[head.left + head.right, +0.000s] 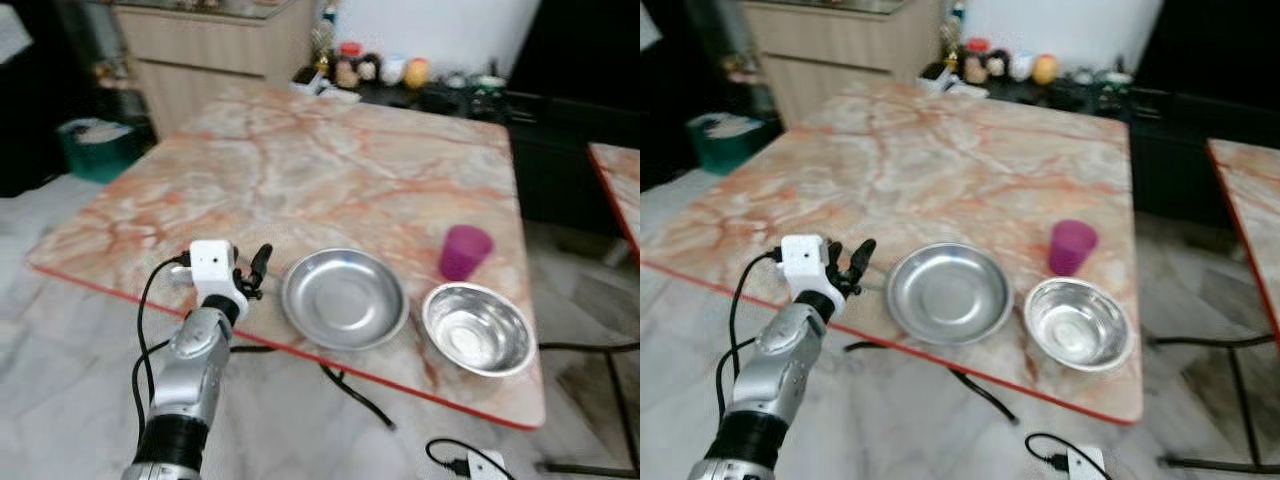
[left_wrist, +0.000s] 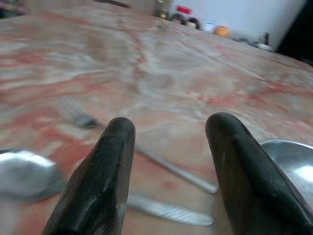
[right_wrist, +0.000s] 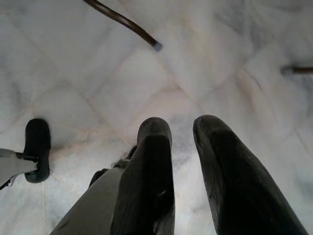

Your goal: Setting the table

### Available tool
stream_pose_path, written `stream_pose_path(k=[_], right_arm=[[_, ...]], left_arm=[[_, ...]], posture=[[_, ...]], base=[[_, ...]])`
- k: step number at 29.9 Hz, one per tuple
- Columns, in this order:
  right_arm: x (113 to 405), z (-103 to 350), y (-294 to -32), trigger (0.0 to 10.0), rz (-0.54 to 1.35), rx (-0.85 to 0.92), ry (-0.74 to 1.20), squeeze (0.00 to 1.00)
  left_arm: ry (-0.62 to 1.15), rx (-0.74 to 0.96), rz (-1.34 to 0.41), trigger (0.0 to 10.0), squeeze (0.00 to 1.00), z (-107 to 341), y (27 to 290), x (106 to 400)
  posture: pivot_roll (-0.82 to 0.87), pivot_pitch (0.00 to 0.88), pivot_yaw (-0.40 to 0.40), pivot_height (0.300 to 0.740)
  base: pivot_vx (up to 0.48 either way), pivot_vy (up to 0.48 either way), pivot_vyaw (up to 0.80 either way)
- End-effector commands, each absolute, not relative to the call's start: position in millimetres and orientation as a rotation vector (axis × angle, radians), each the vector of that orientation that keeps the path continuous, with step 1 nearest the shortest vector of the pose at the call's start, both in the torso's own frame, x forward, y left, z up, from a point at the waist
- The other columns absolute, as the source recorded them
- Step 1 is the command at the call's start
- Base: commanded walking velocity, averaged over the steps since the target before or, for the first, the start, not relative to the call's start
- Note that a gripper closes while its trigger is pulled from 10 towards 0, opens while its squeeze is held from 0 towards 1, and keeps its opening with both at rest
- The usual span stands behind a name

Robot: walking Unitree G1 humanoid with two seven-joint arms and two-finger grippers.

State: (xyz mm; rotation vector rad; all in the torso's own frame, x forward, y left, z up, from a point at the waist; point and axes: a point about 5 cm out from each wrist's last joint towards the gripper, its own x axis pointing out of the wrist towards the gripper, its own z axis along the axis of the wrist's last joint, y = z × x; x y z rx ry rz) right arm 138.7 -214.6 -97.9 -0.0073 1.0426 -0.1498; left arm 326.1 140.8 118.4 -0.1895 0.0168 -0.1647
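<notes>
A round steel plate lies near the front edge of the marble table. A steel bowl sits to its right, and a purple cup stands upright just behind the bowl. My left gripper is open and low over the table, just left of the plate. In the left wrist view a fork and a spoon lie on the marble ahead of its fingers, with nothing between them. My right gripper hangs over the floor with a narrow gap between its fingers.
A teal bin stands on the floor at the far left beside a wooden cabinet. Small items line a dark shelf behind the table. A black cable and a plug are on my right gripper's white wrist housing. Another table's edge is at right.
</notes>
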Motion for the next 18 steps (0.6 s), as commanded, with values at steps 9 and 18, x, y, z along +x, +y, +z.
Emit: stream_pose_path(k=[9, 18], right_arm=[[134.0, -99.5, -215.2, 10.0, -0.176, 0.016, 1.056, 0.00], [133.2, -99.7, -216.2, 10.0, -0.196, 0.033, 1.059, 0.00]], left_arm=[[0.066, -0.197, -0.265, 10.0, 0.00, 116.2, 128.7, 325.7], [0.081, -0.182, -0.357, 10.0, 0.00, 114.8, 120.6, 322.1]], posture=[[0.12, 0.000, -0.044, 0.740], [0.12, 0.000, -0.046, 0.740]], base=[[0.000, 0.000, 0.00], [0.000, 0.000, -0.34]])
